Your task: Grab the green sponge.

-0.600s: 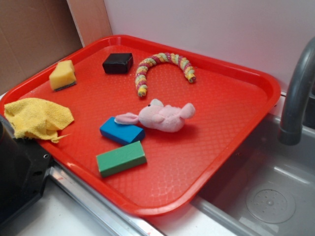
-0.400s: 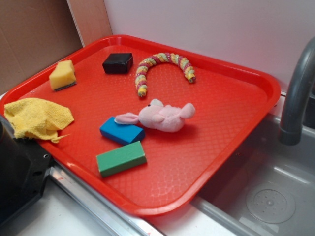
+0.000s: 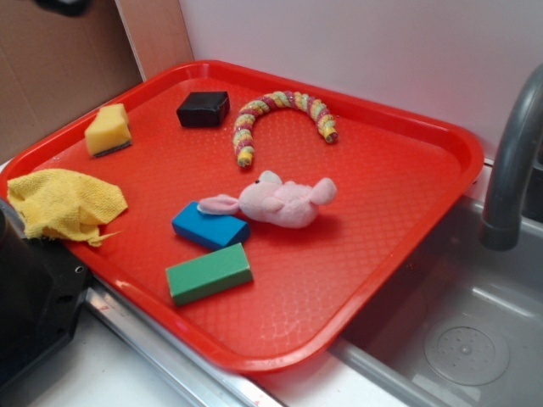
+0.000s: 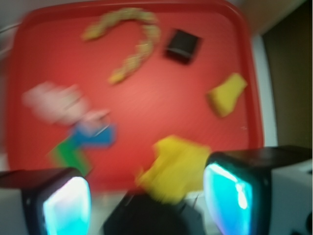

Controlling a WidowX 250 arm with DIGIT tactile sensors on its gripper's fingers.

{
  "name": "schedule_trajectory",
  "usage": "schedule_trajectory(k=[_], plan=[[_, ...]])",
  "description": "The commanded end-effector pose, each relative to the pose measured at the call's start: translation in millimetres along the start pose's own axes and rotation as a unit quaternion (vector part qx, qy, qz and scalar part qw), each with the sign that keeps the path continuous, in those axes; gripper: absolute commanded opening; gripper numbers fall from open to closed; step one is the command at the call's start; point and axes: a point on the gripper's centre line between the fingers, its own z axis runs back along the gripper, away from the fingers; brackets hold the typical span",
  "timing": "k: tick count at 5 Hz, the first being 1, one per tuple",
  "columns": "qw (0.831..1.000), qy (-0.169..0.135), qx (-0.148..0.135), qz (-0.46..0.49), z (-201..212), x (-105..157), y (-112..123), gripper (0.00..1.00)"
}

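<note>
All items lie on the tray [image 4: 146,98]. In the wrist view the cloth [image 4: 176,166] sits nearest the gripper [image 4: 146,196], between its fingers. Sponge [image 4: 226,94]: ahead, right. Square block [image 4: 182,45]: farther ahead. Bead string [image 4: 142,44]: beside that block, leftward. Plush toy [image 4: 56,103]: ahead, left, with two touching rectangular blocks [image 4: 95,134] nearer the gripper.

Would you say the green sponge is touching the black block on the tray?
No, in the exterior view the green sponge sits apart from the black block, with bare red tray between them.
</note>
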Motion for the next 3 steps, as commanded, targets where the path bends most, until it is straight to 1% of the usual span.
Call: schedule_trajectory(k=[1, 2, 3], plan=[[0.988, -0.071, -0.007, 0.134, -57.5, 66.6, 40.1, 1.00], [0.975, -0.101, -0.010, 0.198, -62.7, 54.7, 58.6, 1.00], [0.955, -0.106, 0.003, 0.277, -77.0, 31.7, 86.7, 1.00]])
